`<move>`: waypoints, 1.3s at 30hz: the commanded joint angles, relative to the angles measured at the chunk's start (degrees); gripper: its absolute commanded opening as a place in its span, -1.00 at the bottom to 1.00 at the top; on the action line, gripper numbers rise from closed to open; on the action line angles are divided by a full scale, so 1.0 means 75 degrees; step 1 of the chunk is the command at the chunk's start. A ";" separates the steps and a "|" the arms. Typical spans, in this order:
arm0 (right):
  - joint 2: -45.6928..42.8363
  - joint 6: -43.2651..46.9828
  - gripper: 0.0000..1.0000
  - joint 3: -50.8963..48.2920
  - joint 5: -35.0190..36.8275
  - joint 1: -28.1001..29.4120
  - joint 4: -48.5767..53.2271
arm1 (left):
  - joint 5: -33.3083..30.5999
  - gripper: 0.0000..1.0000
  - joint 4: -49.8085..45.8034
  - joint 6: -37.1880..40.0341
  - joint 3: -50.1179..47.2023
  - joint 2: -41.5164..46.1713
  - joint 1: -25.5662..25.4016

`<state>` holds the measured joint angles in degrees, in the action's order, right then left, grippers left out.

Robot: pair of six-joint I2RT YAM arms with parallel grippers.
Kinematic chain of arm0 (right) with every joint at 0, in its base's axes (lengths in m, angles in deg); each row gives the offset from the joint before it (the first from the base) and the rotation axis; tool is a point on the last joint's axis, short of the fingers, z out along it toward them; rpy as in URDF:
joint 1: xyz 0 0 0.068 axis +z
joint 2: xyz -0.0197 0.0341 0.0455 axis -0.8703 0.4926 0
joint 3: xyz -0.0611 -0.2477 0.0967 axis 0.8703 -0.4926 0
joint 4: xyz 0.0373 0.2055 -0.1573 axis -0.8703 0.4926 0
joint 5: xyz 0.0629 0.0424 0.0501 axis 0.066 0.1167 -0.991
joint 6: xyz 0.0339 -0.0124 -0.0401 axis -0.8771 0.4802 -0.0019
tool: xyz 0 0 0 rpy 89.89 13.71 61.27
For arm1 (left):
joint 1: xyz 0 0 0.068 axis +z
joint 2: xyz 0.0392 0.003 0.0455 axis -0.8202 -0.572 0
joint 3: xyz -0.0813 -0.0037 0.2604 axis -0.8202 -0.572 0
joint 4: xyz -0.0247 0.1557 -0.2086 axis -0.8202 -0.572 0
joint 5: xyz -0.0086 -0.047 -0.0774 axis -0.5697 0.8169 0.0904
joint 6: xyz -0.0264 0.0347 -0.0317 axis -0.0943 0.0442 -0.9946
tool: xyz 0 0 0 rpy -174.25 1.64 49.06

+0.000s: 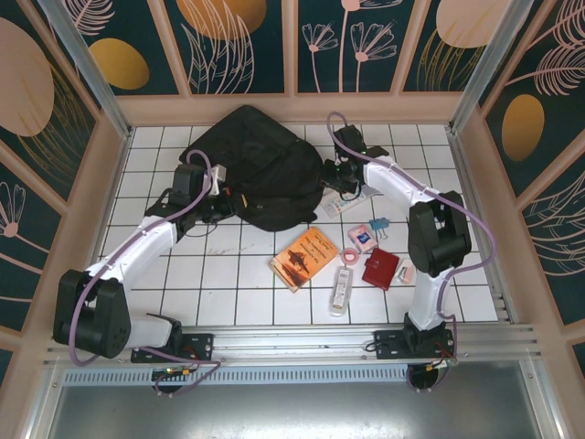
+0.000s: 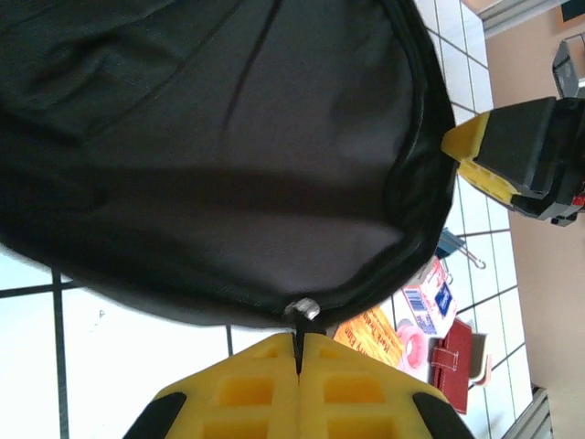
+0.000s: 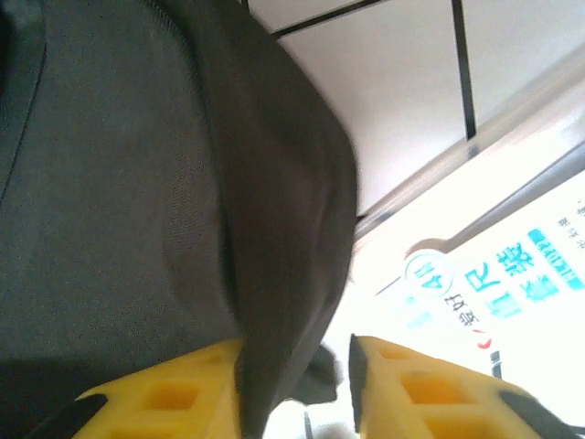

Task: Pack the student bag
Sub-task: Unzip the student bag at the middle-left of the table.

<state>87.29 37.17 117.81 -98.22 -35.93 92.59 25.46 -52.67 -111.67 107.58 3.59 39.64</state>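
Observation:
The student bag [image 1: 251,165] is a large black backpack lying on the white tiled table at the back centre. My left gripper [image 1: 222,203] is at the bag's near left edge. In the left wrist view it [image 2: 299,334] is shut on the dark tab of a silver zipper pull [image 2: 304,308] on the bag's rim [image 2: 228,137]. My right gripper [image 1: 322,178] is at the bag's right edge. In the right wrist view its jaws [image 3: 297,352] stand apart, with a fold of the black fabric [image 3: 137,183] lying against the left finger and a gap to the right one.
Loose items lie right of the bag: an orange book [image 1: 304,258], a dark-red wallet [image 1: 380,268], a pink tape roll [image 1: 350,255], a long white item [image 1: 341,289], a small blue-and-white box [image 1: 360,237] and a printed packet [image 3: 512,283]. Wooden walls enclose the table.

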 commanded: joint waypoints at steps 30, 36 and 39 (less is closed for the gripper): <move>-0.0713 -0.5267 -0.03 -0.0701 -0.0634 0.1128 -0.0368 | 0.1293 -1.00 0.1067 -0.0402 -0.0353 0.0274 0.0061; -0.1163 -0.2379 0.03 -0.0837 0.0210 0.0417 -0.0592 | 0.1305 -1.00 0.1244 -0.0490 -0.0632 0.0388 -0.0065; -0.1023 -0.1160 0.12 -0.0710 0.0453 0.0183 -0.0500 | 0.1216 -1.00 0.1321 -0.0539 -0.0698 0.0432 -0.0342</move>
<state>80.64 14.26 111.30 -99.82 -33.22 86.04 34.05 -46.09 -114.79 102.86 4.71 38.73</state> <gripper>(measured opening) 0.545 0.059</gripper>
